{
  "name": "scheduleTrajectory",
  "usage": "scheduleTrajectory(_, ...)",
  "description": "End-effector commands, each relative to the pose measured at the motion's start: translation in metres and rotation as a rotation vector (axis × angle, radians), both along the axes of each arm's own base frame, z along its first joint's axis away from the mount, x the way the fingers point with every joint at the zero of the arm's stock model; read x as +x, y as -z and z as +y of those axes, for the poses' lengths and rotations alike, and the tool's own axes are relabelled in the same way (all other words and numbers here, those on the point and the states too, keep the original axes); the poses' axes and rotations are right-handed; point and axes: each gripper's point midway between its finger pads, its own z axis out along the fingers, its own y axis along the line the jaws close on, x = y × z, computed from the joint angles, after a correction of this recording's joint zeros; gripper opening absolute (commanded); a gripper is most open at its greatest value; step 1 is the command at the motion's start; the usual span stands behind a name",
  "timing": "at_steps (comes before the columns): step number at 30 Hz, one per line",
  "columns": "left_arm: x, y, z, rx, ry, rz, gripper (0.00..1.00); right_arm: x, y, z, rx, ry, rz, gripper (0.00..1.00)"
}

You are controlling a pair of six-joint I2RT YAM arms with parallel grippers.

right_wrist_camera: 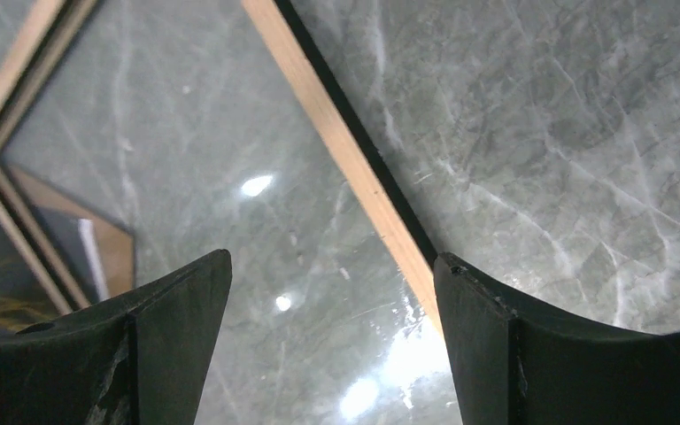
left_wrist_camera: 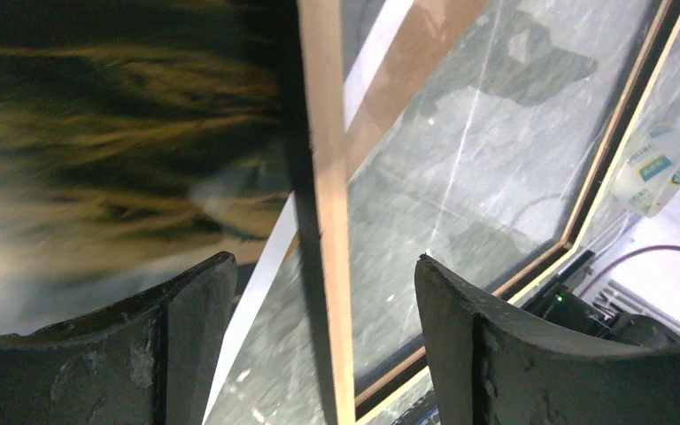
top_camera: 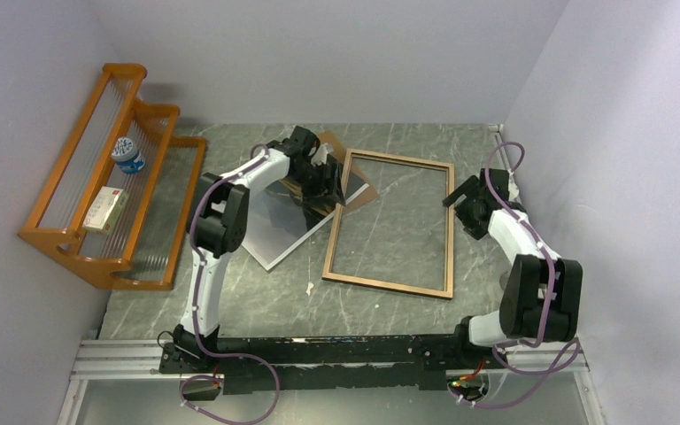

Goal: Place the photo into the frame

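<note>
Thin brown wooden frame [left_wrist_camera: 328, 221] was straddled by open left fingers [left_wrist_camera: 177, 354], right fingers [right_wrist_camera: 168, 345] open too; dark mountain print [left_wrist_camera: 97, 133] alongside judged best pinched by border.

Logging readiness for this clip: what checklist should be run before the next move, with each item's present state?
1. Left gripper open: ok, fingers apart over the frame at its left rail.
2. Right gripper open: ok, fingers apart over the right rail.
3. Frame back up: ok, brown wood faces up.
4. Photo inside frame: not ok, it lies mostly outside the left rail.
5. Photo held: not ok, neither gripper grips it.
</note>
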Motion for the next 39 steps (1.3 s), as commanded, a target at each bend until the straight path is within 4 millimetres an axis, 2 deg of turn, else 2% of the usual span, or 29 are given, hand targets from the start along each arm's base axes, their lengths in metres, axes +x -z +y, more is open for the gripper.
scheduleTrajectory(1,0.017,-0.049,0.048,0.096,-0.092,-0.166,0.80,0.012,-0.049,0.008,0.018,0.018,-0.131,0.86)
scheduleTrajectory(3,0.015,-0.057,0.066,0.121,-0.134,-0.187,0.80,0.014,-0.061,0.029,0.064,-0.014,-0.174,0.85)
scheduleTrajectory(5,0.012,-0.061,0.088,0.157,-0.184,-0.202,0.80,0.016,-0.071,0.062,0.141,-0.066,-0.218,0.84)
scheduleTrajectory(9,0.006,-0.059,0.139,0.245,-0.298,-0.206,0.78,0.020,-0.095,0.146,0.350,-0.181,-0.334,0.80)
scheduleTrajectory(12,-0.002,-0.051,0.174,0.279,-0.370,-0.172,0.76,0.015,-0.102,0.211,0.457,-0.263,-0.337,0.78)
scheduleTrajectory(13,-0.005,-0.049,0.185,0.291,-0.395,-0.165,0.75,0.009,-0.101,0.236,0.484,-0.296,-0.309,0.78)
scheduleTrajectory(16,-0.015,-0.042,0.211,0.312,-0.459,-0.139,0.73,-0.003,-0.091,0.292,0.538,-0.363,-0.224,0.76)
scheduleTrajectory(18,-0.021,-0.034,0.221,0.325,-0.488,-0.124,0.72,-0.013,-0.077,0.327,0.576,-0.387,-0.150,0.73)
scheduleTrajectory(22,-0.032,-0.018,0.237,0.334,-0.537,-0.087,0.68,-0.032,-0.041,0.378,0.598,-0.401,-0.005,0.72)
scheduleTrajectory(23,-0.033,-0.017,0.239,0.328,-0.547,-0.079,0.67,-0.035,-0.029,0.388,0.583,-0.402,0.024,0.72)
scheduleTrajectory(29,-0.030,-0.011,0.239,0.325,-0.530,-0.067,0.60,-0.042,-0.001,0.426,0.541,-0.430,0.079,0.71)
scheduleTrajectory(32,-0.031,-0.001,0.240,0.331,-0.518,-0.047,0.55,-0.047,0.014,0.436,0.522,-0.426,0.114,0.67)
scheduleTrajectory(35,-0.031,0.005,0.232,0.290,-0.502,-0.039,0.51,-0.052,0.028,0.442,0.535,-0.414,0.123,0.55)
scheduleTrajectory(39,-0.034,0.016,0.228,0.274,-0.491,-0.011,0.47,-0.054,0.047,0.445,0.499,-0.408,0.136,0.53)
